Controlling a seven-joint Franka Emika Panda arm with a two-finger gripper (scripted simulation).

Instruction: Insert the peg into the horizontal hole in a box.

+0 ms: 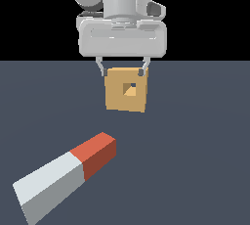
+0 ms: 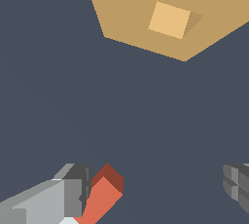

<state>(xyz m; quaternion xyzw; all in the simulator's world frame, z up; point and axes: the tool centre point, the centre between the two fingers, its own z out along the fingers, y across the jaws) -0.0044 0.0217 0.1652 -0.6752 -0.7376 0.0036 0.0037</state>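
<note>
One arm hung high with its claw (image 1: 122,70) wide open and holding nothing. The box (image 1: 126,89) stood upright with its hole (image 1: 129,89) unfilled. The peg (image 1: 67,176) lay on the floor at seven o'clock from the box, well apart, red end toward it. I judged the grasp not yet begun; the next move called for descending to straddle the peg.

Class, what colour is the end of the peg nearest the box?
Red; the peg is otherwise white and grey. Clearest in the exterior view.

A flat dark blue-grey floor (image 1: 195,170) under a black backdrop (image 1: 29,13).
</note>
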